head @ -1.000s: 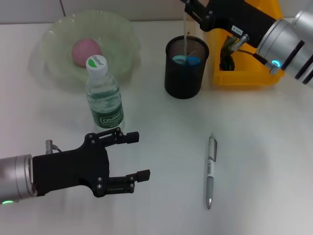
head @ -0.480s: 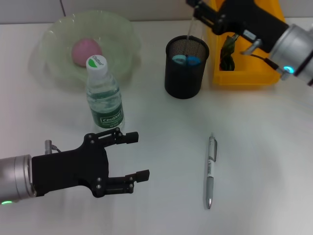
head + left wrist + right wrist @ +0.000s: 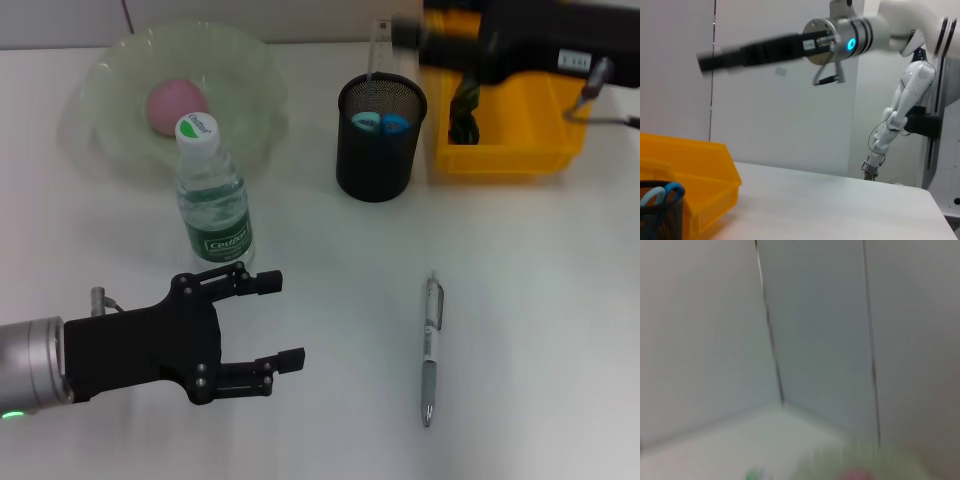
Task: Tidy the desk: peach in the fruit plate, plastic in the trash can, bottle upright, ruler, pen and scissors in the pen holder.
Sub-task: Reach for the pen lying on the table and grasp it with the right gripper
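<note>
The peach (image 3: 177, 102) lies in the fruit plate (image 3: 245, 70) at the back left. In front of the plate the bottle (image 3: 212, 195) stands upright. The pen holder (image 3: 380, 150) holds the scissors (image 3: 382, 122) and the ruler (image 3: 374, 48), which leans on its back rim. On the desk (image 3: 540, 300) the pen (image 3: 430, 350) lies alone at front centre. Near the front left my left gripper (image 3: 268, 320) hovers open and empty, just in front of the bottle. My right gripper (image 3: 408, 32) is blurred, above the trash can (image 3: 520, 130) and beside the ruler's top.
A dark crumpled thing (image 3: 462, 112) lies in the trash can's left end. In the left wrist view the right arm (image 3: 835, 40) reaches over the trash can (image 3: 700, 170) and the pen holder (image 3: 657, 220).
My right arm has swung to the right, away from the pen holder, and the ruler now stands in the holder on its own. The left arm has not moved.
</note>
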`<state>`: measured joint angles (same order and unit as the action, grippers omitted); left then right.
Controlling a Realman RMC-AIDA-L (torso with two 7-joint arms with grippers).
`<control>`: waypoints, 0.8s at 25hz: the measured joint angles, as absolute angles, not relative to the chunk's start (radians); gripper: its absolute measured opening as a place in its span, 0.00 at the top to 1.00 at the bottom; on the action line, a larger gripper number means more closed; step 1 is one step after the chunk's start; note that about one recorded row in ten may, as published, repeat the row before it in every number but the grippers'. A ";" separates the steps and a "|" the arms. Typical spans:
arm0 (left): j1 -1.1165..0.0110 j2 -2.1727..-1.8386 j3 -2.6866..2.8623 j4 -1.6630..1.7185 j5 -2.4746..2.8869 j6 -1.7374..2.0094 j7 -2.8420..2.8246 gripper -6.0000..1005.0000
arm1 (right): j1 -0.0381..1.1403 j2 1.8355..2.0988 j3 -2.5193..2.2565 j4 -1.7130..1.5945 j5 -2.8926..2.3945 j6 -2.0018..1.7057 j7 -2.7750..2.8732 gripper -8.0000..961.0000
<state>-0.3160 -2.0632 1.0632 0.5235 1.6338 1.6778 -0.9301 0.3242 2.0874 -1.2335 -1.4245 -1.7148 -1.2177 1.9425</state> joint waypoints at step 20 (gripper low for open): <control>-0.342 -2.060 1.059 0.531 1.652 1.676 -0.956 0.19 | 0.676 2.091 -1.475 -1.481 -2.675 -1.766 2.954 0.26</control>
